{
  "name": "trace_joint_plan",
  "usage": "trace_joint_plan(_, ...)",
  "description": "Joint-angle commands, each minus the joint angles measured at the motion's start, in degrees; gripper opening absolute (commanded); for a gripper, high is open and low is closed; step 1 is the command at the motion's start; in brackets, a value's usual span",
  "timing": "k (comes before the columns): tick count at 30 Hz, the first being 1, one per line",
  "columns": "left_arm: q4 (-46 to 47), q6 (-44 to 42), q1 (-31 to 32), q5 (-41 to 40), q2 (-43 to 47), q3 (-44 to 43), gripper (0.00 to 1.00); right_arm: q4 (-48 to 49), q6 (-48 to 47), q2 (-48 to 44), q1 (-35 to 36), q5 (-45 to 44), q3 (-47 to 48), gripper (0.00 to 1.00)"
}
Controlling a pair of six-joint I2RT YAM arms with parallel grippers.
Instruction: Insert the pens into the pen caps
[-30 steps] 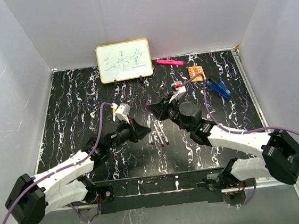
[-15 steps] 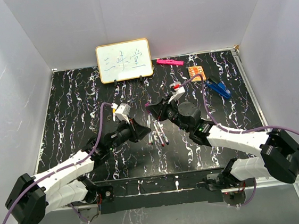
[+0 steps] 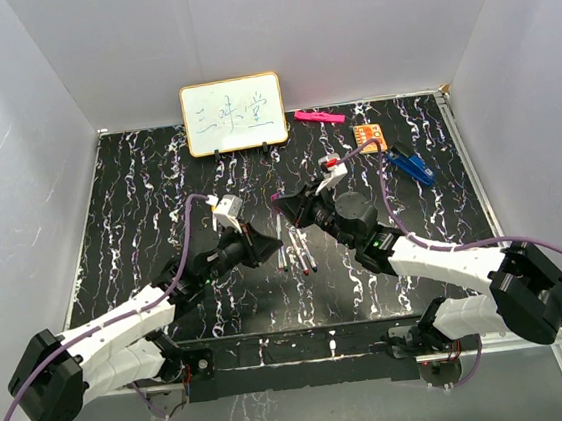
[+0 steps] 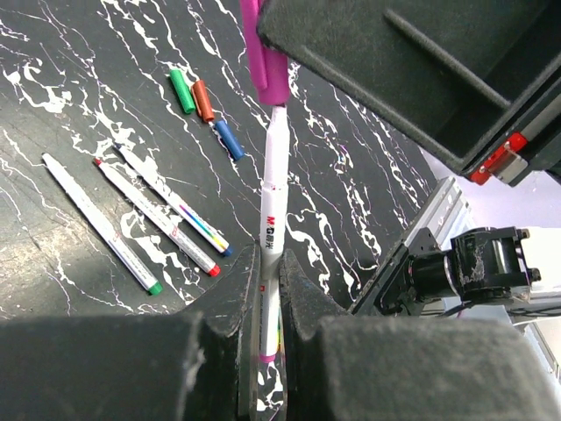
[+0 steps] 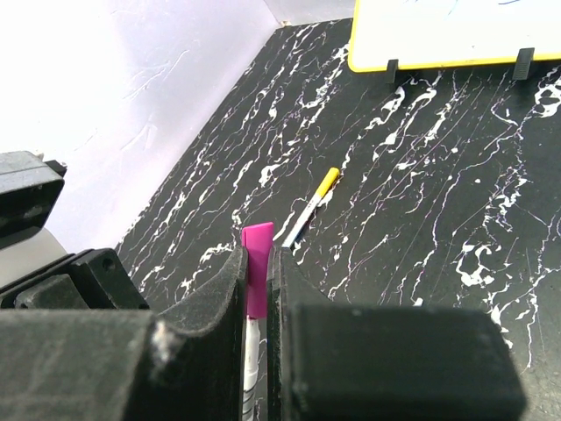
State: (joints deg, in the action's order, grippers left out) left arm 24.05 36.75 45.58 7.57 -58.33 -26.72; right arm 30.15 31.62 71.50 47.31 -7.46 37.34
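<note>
Magenta cap (image 5: 258, 246) gripped by right claw (image 5: 256, 272) | left claw (image 4: 267, 274) clamps pen (image 4: 273, 175) | table (image 3: 138, 185) edges far

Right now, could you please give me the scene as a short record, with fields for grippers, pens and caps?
Left gripper: shut on a white pen
Right gripper: shut on the purple cap
Pen and cap: the pen's tip meets the cap's open end; depth cannot be told
Loose caps: green cap, red cap, blue cap, close together on the table
Loose pens: green-tipped pen, red-tipped pen, blue-tipped pen, side by side, uncapped
Capped already: yellow-capped pen, lying on the table
</note>
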Motion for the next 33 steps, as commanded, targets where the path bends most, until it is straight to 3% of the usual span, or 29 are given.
trace_joint_plan(1,3.2,0.5,0.2,-2.5,2.2,0.4,0.00,2.9,0.0,-0.4,0.9,0.6,-0.4,0.00)
trace_joint_plan(12,4.9,1.6,0.2,-3.4,2.1,0.1,0.00,2.9,-0.3,-0.4,1.5,1.2,-1.2,0.00)
trace_joint_plan(25,17.2,6.5,0.2,-7.6,2.1,2.9,0.00,6.7,0.7,0.8,2.6,4.0,-3.2,0.00)
trace_joint_plan(33,12.8,1.7,0.2,-10.8,2.8,0.5,0.00,0.9,0.6,2.2,3.4,2.6,-0.9,0.00)
